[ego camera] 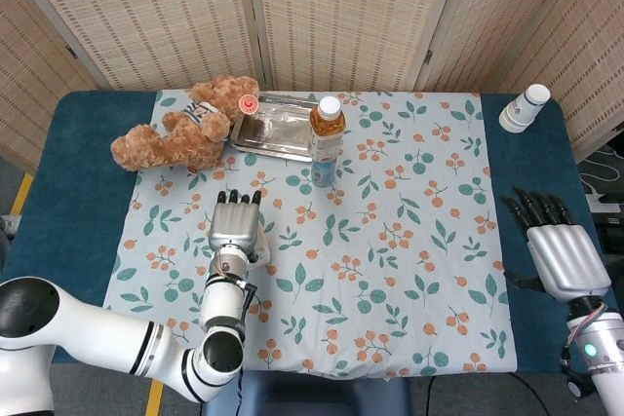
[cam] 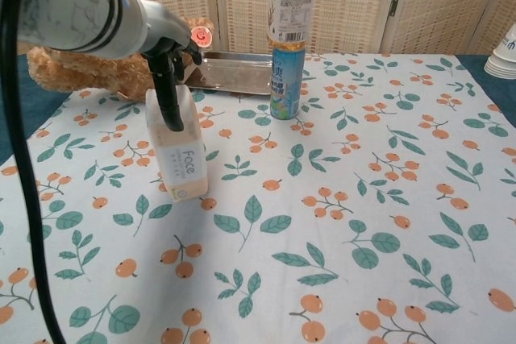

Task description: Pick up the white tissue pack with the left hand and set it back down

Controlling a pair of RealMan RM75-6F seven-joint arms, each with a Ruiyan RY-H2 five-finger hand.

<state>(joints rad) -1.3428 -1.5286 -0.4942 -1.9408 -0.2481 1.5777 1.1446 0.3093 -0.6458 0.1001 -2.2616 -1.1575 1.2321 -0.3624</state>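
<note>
**Left hand at the tissue pack**

Woven screens stand behind a blue table (ego camera: 68, 192) covered by a cloth (ego camera: 390, 241) printed with leaves and berries.

Head view: the left hand (ego camera: 235, 228) lies palm down over the cloth's left part, dark fingertips toward the screens. The pack under it is hidden here. A teddy bear (ego camera: 180, 129) lies at the far left, just beside a metal tray (ego camera: 278, 129). A bottle (ego camera: 326, 140) stands upright at the tray's right end. A white cup stack (ego camera: 525, 107) sits at the far right corner. The right hand (ego camera: 558, 250) hovers at the table's right edge, fingers spread, holding nothing.

Chest view: the tissue pack (cam: 179, 155) stands upright on the cloth, marked "Face", well apart from the bottle (cam: 289, 42). A dark finger (cam: 168, 94) of the left hand hangs in front of its face near the top. Whether the other fingers clasp the pack cannot be told.
</note>
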